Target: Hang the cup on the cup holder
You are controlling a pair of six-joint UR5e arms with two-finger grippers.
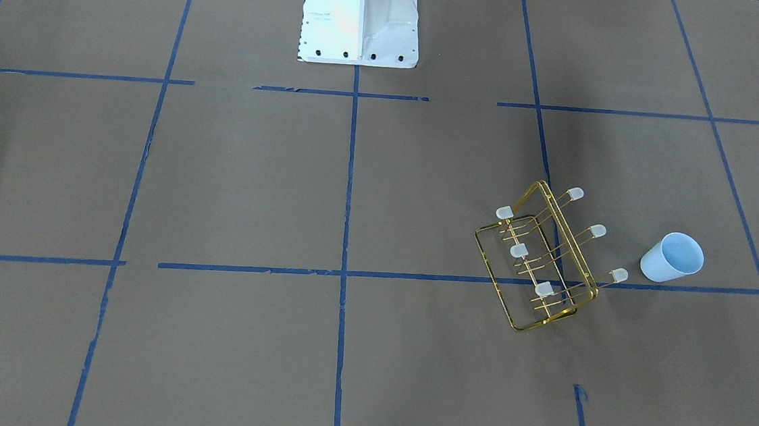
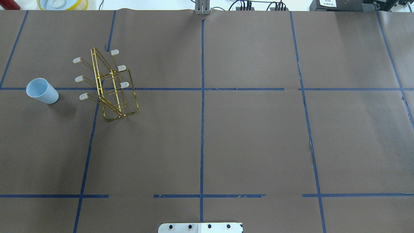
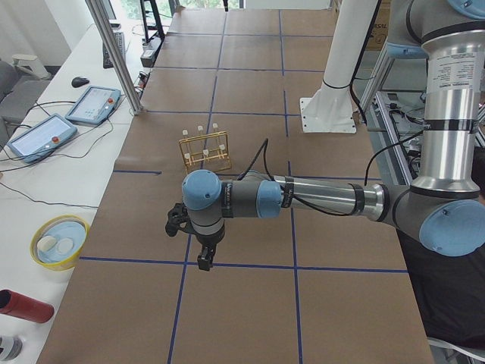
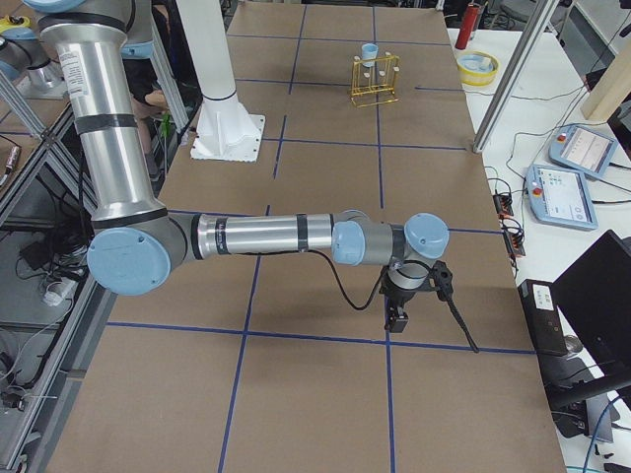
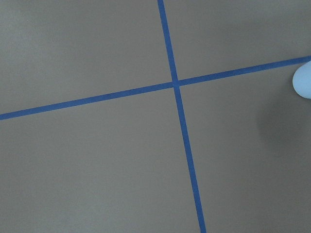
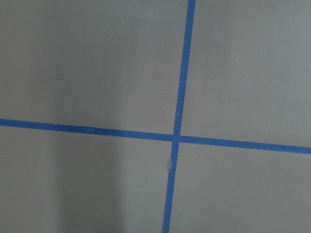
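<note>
The cup (image 1: 672,258) is a pale blue tumbler standing mouth up on the brown table, a short way from the cup holder (image 1: 569,239). The cup holder (image 2: 111,84) is a gold wire rack with capped prongs, all bare; the cup (image 2: 42,91) is to its left in the overhead view. An edge of the cup (image 5: 303,82) shows in the left wrist view. My left gripper (image 3: 203,258) hangs above the table near the rack, seen only from the side; I cannot tell its state. My right gripper (image 4: 397,315) hangs far from both, state also unclear.
The white robot base (image 1: 361,15) stands at the table's middle edge. A yellow-rimmed bowl (image 3: 58,241), a red cylinder (image 3: 23,305) and teach pendants (image 3: 95,102) lie on the side bench behind a metal post (image 3: 114,53). Blue tape lines grid the table.
</note>
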